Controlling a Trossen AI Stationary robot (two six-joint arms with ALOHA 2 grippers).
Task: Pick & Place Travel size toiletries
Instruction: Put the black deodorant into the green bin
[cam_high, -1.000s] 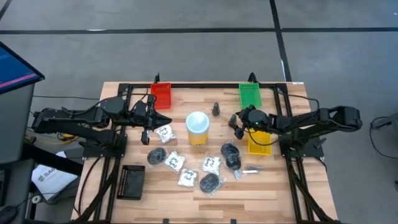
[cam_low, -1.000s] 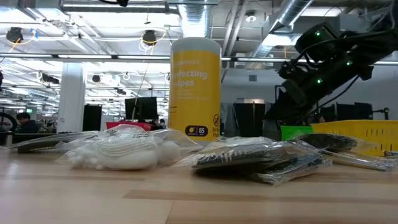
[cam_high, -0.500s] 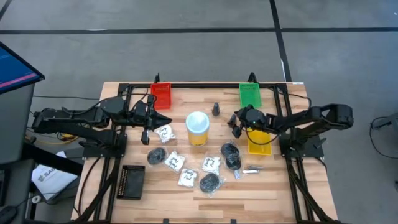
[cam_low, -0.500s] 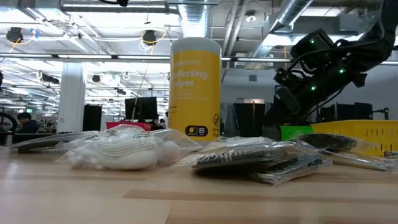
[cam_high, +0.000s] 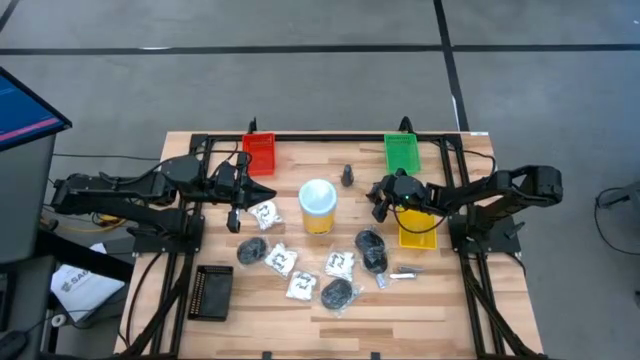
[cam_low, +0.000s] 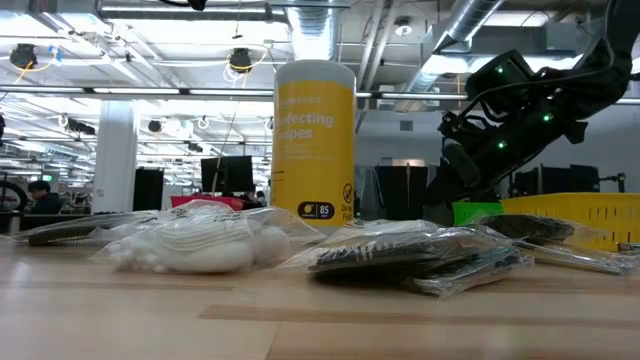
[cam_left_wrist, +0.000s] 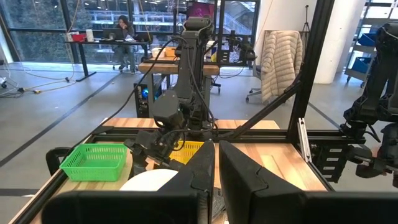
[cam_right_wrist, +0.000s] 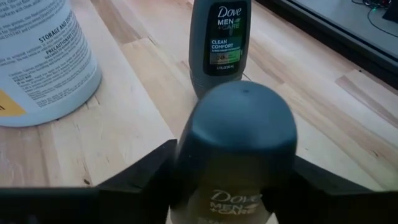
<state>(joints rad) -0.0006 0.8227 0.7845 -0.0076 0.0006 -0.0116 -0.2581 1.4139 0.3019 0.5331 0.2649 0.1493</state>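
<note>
Travel size toiletries lie across the wooden table: white sachets (cam_high: 281, 258), dark bundles in clear bags (cam_high: 337, 292) and a silvery bit (cam_high: 405, 271). One small dark bottle (cam_high: 347, 176) stands alone behind the yellow tub (cam_high: 318, 205). A second dark bottle (cam_right_wrist: 239, 137) stands between the fingers of my right gripper (cam_high: 380, 200), which slants down at it. My left gripper (cam_high: 235, 215) hangs shut and holds nothing, above the table's left half, near a white sachet (cam_high: 263, 214). My right gripper has its two fingers against opposite sides of the nearer bottle's body (cam_right_wrist: 186, 168), below its rounded dark cap (cam_right_wrist: 242, 118). The fingers come slanting down from the table's right side. The bottle is upright; its foot is hidden by the gripper.
A red tray (cam_high: 260, 153) and a green tray (cam_high: 402, 152) sit at the far edge, a yellow tray (cam_high: 417, 230) under my right arm, a black tray (cam_high: 213, 292) at the near left. The yellow tub stands just left of the right gripper.
My right arm has dipped forward, and its gripper has sunk a little toward the table around the bottle. The left arm and the toiletries have kept still.
</note>
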